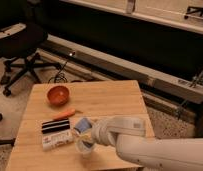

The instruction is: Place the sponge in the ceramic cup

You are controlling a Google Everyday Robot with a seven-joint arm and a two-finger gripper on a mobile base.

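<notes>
Gripper [87,133] is in tight, hanging right over the ceramic cup [85,148], fingers pinched on the sponge [82,124]. The blue block sits tilted just above the cup's rim, not inside it! Just left of the cup lies a white packet with black stripes [56,140]. A thin orange stick [64,114] lies behind that, and the orange-red bowl [58,95] sits well beyond the cup on the wooden table [115,97].
</notes>
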